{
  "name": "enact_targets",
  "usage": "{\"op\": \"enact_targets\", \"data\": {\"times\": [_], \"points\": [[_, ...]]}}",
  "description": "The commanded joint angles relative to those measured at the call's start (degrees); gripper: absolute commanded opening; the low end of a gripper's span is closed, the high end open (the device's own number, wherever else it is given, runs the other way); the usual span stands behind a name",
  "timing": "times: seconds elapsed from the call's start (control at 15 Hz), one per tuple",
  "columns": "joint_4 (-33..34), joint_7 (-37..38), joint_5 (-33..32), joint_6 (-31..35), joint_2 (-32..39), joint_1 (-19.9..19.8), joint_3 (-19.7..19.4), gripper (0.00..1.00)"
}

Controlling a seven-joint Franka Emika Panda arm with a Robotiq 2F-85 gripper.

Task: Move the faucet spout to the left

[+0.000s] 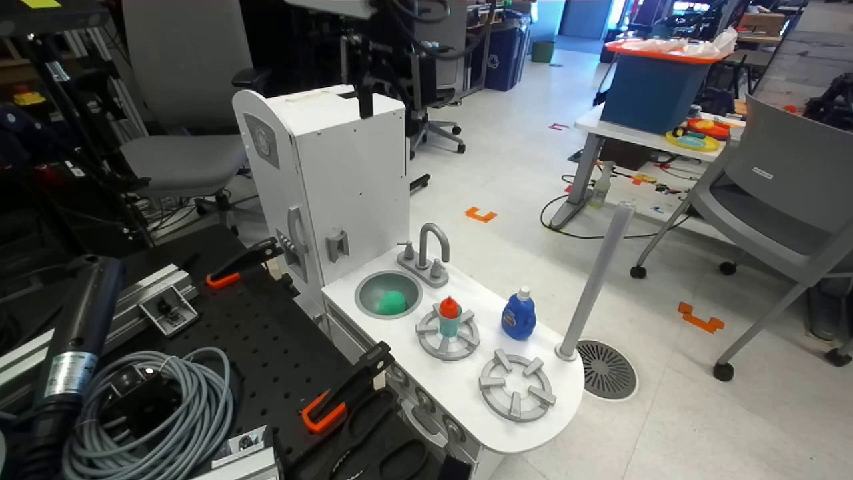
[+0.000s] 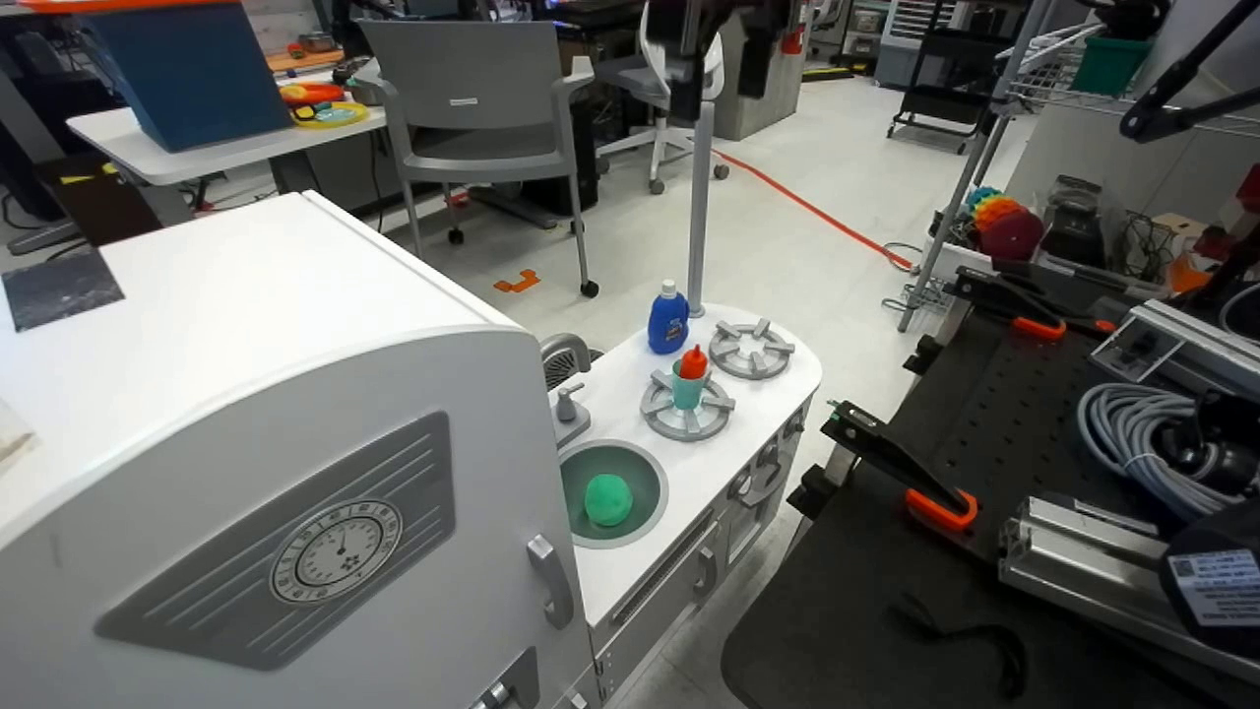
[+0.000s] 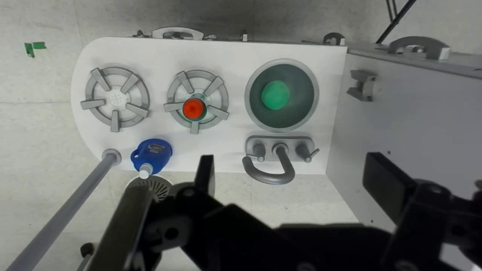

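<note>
The faucet spout (image 1: pixel 434 232) is a grey arched tube on a grey base plate between two handles. In the wrist view the spout (image 3: pixel 272 178) bends so that its open end points left, over the side of the left handle. In an exterior view the spout (image 2: pixel 565 351) is partly hidden behind the white cabinet. My gripper (image 3: pixel 292 165) is open and empty, its fingers wide apart in the wrist view. The gripper (image 2: pixel 726 74) also shows at the top of an exterior view, high above the play kitchen. It touches nothing.
A green-grey basin (image 3: pixel 307 109) holds a green ball (image 3: pixel 275 95). A red-topped bottle (image 3: pixel 194 108) stands in a teal cup on a burner. A blue bottle (image 3: pixel 152 155) and an upright grey pole (image 1: pixel 596 280) stand nearby. The tall white cabinet (image 1: pixel 353 180) rises beside the faucet.
</note>
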Motion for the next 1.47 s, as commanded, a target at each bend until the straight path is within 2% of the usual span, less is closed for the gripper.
{"op": "enact_targets", "data": {"times": [0.0,0.13,0.33,0.6,1.0,1.4], "points": [[8.51,4.19,-8.45,7.57,14.68,0.75,-1.09,1.00],[12.19,4.88,-12.59,11.49,21.38,2.24,-2.80,1.00],[17.48,3.12,-13.86,15.24,29.82,2.99,-3.66,1.00],[23.55,-1.48,-12.52,17.75,38.42,1.78,-1.92,1.00],[31.71,-8.65,-13.10,20.77,47.19,1.17,-0.62,1.00],[37.27,-17.25,-14.12,22.56,52.85,0.37,1.95,1.00]]}}
